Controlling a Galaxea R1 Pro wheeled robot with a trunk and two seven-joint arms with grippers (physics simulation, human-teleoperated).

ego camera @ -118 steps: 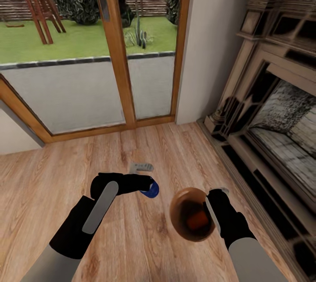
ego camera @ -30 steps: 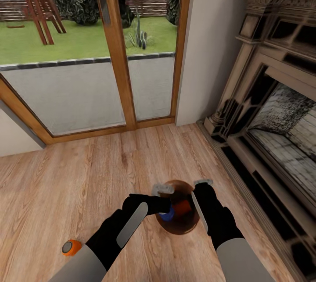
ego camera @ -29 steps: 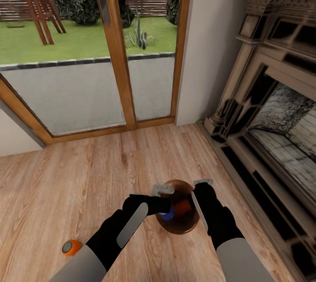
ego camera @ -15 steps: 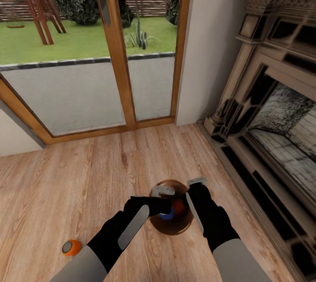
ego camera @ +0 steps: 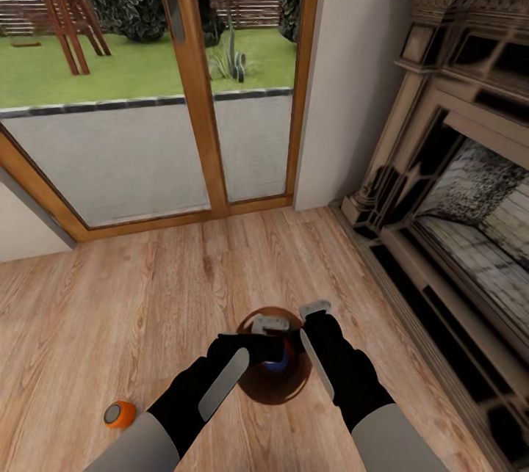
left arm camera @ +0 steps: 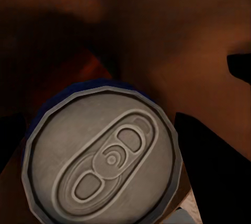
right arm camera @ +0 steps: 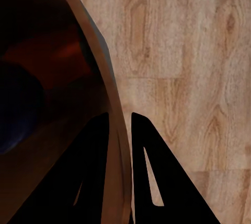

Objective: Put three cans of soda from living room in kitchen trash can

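My right gripper point(ego camera: 303, 331) is shut on the rim of the tash can point(ego camera: 253, 385), a small round bin with a brown inside, held just above the wood floor. In the right wrist view the rim point(right arm camera: 116, 130) runs between the two dark fingers point(right arm camera: 149, 174). My left gripper point(ego camera: 276, 351) is shut on a blue can of soda point(ego camera: 277, 365) and holds it inside the bin's mouth; its silver top point(left arm camera: 104, 158) faces the left wrist camera. An orange can of soda point(left arm camera: 86, 67) lies dimly deeper in the bin. Another orange can of soda point(ego camera: 119, 413) rests on the floor at the lower left.
Wood-framed glass doors point(ego camera: 187, 90) stand ahead, with lawn beyond. A white wall pillar point(ego camera: 338, 90) and the carved fireplace surround point(ego camera: 455, 164) close off the right side. Light wood floor point(ego camera: 110, 310) spreads out to the left.
My right gripper has carried the bin left and toward me, so its mouth now surrounds the blue can more fully. The left gripper has barely shifted. The floor can lies still.
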